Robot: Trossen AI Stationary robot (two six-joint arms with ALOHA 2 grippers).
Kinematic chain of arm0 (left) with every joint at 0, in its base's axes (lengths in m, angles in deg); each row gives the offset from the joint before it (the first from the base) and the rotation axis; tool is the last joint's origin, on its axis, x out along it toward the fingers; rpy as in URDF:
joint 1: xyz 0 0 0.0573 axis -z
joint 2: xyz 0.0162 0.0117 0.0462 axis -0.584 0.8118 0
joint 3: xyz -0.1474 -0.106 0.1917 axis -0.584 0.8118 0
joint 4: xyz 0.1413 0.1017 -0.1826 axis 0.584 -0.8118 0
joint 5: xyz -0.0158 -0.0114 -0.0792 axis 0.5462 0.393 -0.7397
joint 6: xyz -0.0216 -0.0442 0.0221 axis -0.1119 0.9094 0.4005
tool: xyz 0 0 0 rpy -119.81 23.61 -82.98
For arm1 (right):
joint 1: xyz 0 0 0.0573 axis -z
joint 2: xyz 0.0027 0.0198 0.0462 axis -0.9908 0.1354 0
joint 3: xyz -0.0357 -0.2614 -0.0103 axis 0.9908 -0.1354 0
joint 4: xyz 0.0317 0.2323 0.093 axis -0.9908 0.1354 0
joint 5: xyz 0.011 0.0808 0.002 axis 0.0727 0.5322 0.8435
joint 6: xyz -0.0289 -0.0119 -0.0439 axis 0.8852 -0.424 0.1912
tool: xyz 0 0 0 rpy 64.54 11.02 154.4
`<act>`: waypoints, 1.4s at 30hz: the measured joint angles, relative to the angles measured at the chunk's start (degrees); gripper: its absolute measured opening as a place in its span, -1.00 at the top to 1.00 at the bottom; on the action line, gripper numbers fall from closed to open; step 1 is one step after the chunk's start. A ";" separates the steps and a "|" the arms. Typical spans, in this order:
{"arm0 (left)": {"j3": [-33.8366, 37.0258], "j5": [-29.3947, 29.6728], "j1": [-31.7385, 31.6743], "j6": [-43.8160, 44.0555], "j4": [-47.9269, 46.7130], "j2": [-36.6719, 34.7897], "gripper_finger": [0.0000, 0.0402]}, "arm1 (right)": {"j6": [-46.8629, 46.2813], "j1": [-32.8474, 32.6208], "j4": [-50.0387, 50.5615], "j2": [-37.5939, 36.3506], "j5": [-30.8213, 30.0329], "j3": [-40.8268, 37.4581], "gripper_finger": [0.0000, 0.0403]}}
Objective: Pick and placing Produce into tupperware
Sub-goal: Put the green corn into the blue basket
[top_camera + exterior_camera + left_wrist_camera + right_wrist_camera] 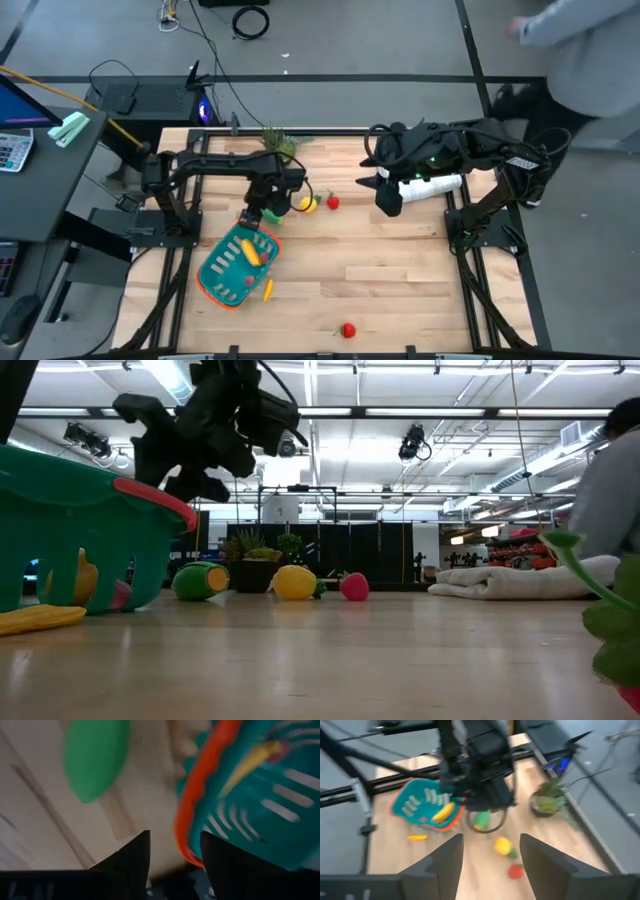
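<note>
The left gripper (254, 217) hangs over the teal basket's (222, 272) orange rim at the basket's 1 o'clock edge, fingers (131, 857) parted, gripping nothing. A banana (248, 252) lies inside; a green piece (276, 219) and lemon (306, 205) sit on the counter (400, 270) nearby. The right gripper (376, 183) waits at 3 o'clock, fingers apart and empty.

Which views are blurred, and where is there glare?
Left wrist view: the teal basket and a green piece are soft, too close to focus. Right wrist view: smeared throughout. Low view: ceiling lights glare, and the near leaf is out of focus. High view: sharp.
</note>
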 joint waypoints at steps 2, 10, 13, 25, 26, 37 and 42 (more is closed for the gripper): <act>0.34 1.01 -0.32 0.23 3.22 0.00 0.13 | 0.09 0.00 0.01 0.00 -3.47 0.00 -0.01; 0.32 2.59 -0.54 -0.92 12.28 0.00 0.08 | -2.03 0.00 0.02 -0.02 -7.09 0.00 -0.02; 0.32 5.19 -0.32 -3.49 13.06 0.00 0.07 | -3.01 -0.02 0.02 -0.03 -7.09 0.02 -0.02; 0.53 5.41 -0.22 -5.23 15.78 0.02 -0.23 | -3.49 0.00 0.02 -0.04 -7.07 0.04 -0.01; 1.07 5.41 -0.22 -5.24 16.60 0.02 -0.25 | -3.49 0.00 0.02 -0.04 -7.07 0.04 -0.01; 9.68 5.80 -0.15 -4.57 21.12 0.07 -0.26 | -2.86 0.00 0.04 -0.04 -7.07 0.05 -0.01; 9.79 8.64 -0.26 -4.40 24.17 0.07 -0.25 | -2.03 -0.01 0.02 -0.04 -7.07 0.07 -0.01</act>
